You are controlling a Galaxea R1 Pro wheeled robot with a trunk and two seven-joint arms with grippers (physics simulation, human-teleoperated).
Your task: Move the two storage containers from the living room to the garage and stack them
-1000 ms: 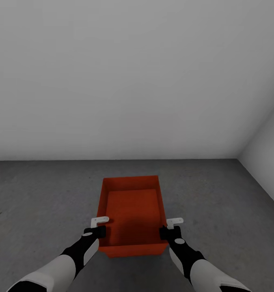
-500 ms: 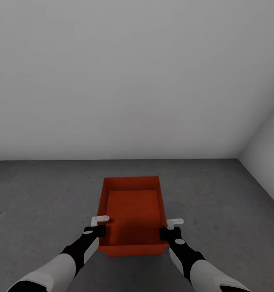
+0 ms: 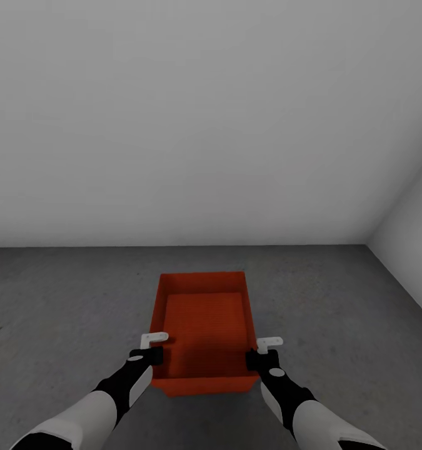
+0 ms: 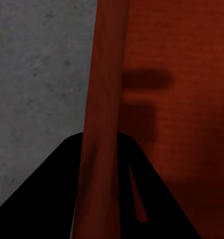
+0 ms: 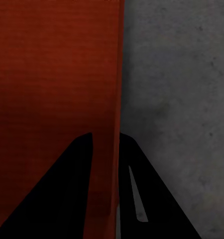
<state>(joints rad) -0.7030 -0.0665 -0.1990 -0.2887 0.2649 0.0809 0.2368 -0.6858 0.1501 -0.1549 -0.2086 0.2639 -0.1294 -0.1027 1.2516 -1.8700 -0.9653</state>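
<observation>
the left gripper is clamped on the left side wall of the orange-red storage container, near its close end; in the left wrist view we see one dark finger outside the wall and the other inside, with the wall pinched between them. the right gripper grips the right side wall the same way, and in the right wrist view its fingers straddle the thin wall edge. we note the container is open-topped, level, and held between both arms in front of the robot, over the dark grey concrete floor of the garage. we cannot tell whether its base touches the floor. a plain white wall stands beyond, meeting a second white wall at the right corner.
</observation>
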